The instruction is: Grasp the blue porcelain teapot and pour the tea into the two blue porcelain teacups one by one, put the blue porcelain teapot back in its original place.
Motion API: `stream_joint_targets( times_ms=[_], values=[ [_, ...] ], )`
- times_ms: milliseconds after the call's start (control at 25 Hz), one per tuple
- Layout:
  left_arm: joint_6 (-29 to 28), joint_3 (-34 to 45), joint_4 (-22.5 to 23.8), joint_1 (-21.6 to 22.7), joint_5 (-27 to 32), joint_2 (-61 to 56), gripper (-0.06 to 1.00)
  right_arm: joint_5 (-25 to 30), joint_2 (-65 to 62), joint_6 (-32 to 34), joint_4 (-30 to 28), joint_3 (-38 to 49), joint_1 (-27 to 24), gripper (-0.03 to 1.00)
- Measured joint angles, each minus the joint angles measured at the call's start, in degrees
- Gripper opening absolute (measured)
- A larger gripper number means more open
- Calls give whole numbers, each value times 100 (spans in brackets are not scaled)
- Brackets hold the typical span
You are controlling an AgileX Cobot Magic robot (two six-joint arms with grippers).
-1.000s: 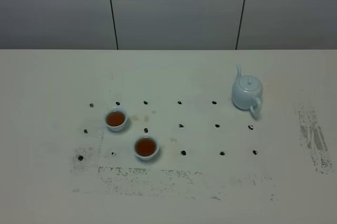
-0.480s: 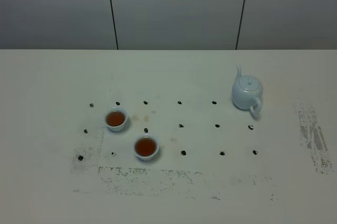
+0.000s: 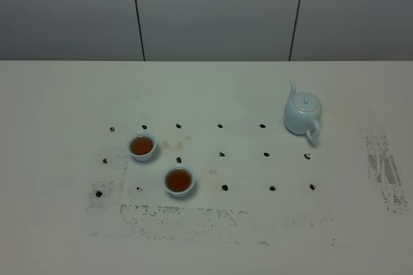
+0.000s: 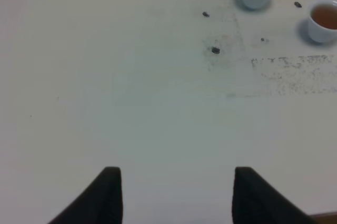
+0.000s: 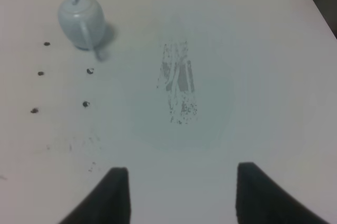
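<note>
Both hands sit back from the work, spread wide and empty. The left hand (image 4: 171, 195) hovers over bare desk (image 4: 131, 103) with nothing between its dark fingers; the right hand (image 5: 176, 195) hangs the same way, released, above a scuffed grey patch (image 5: 179, 84).

Taking the middle of the desk in the high view as the clock's centre, the blue porcelain teapot (image 3: 302, 115) stands upright at about two o'clock, lid on, spout pointing to twelve and loop handle toward the near edge. The two blue porcelain teacups (image 3: 142, 146) sit well apart from it at around eight o'clock, the second cup (image 3: 179, 181) nearer the front edge, and both hold brown tea. A few faint stains (image 3: 174, 144) lie just beside them.

By the look of it, pouring is done and the pot is set down. The remaining risk seems small: an arm sweeping low across the desk could clip a full cup and spill it, or catch the handle and tip the pot. The cups are light and full, so even a slight knock would slop tea.
</note>
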Motion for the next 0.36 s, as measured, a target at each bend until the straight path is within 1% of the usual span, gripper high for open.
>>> stream_joint_targets(
  times_ms=[360],
  values=[
    [0, 0, 0, 0, 0, 0, 49, 0, 0, 0, 0, 0, 0, 44]
  ],
)
